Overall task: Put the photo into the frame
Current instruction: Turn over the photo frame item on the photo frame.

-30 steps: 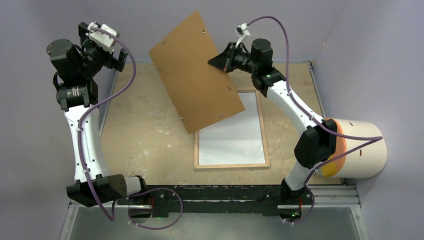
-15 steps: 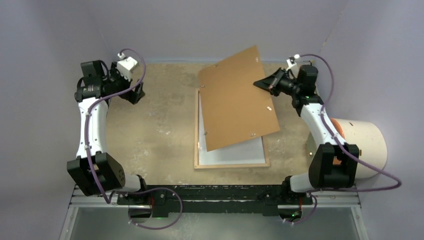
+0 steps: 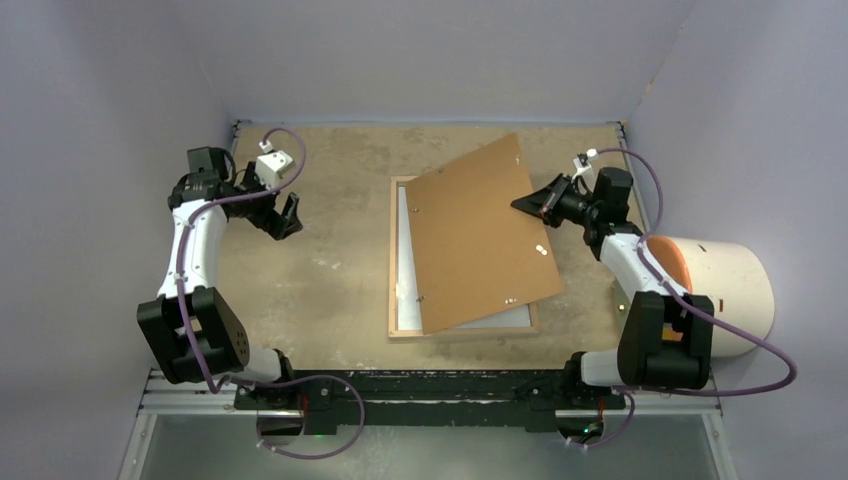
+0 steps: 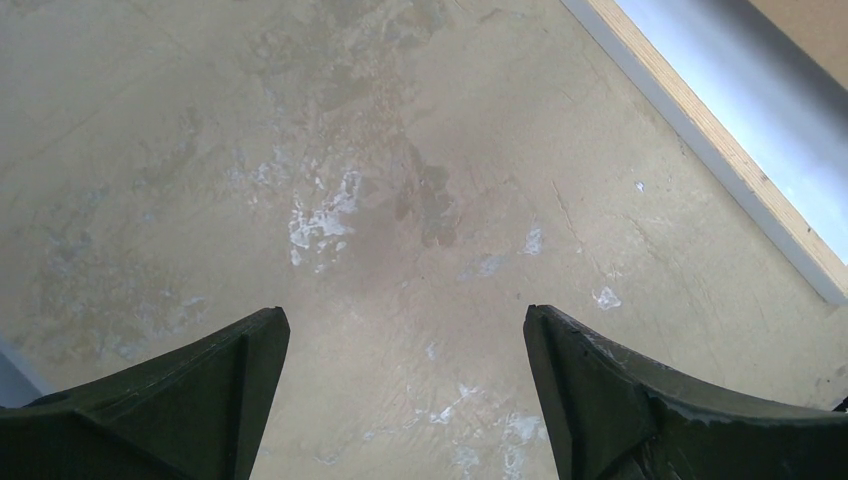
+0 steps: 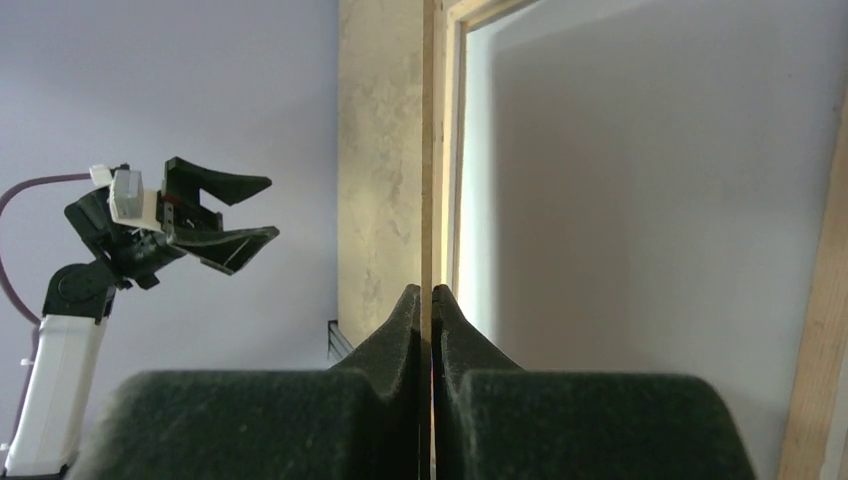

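- The black 2-finger left gripper (image 3: pixel 283 213) hangs above the left half of the beige, scuffed bench (image 3: pixel 320 290), well apart from every other thing. Its jaws are released and spread wide. The left wrist view shows only bare, stained bench between them.
- The large, thin-railed rectangular frame (image 3: pixel 392 262), light wood face up, lies flat on the bench near the middle, with its long sides running from the near edge towards the far wall. One of its rails crosses the upper right corner of the left wrist view.
- A plain white surface (image 3: pixel 500 318) fills the frame's opening. It shows as a strip along the left rail and another along the near rail. Whether it is a print's back or a sheet cannot be told.
- A flat, rectangular brown backing board (image 3: pixel 480 235) with small pale tabs near its edges sits askew over the frame and covers most of the opening. It is turned so that 1 corner points to the far right and another juts past the frame's right rail. Whether its near-left corner rests on the frame cannot be told.
- The black right gripper (image 3: pixel 517 204) is at the board's far right edge. Its jaws are clenched on that edge, which runs as a thin line between them in the right wrist view.
- A white cylindrical drum (image 3: pixel 730 295) with an orange band lies on its side at the bench's right edge, beside the right arm.
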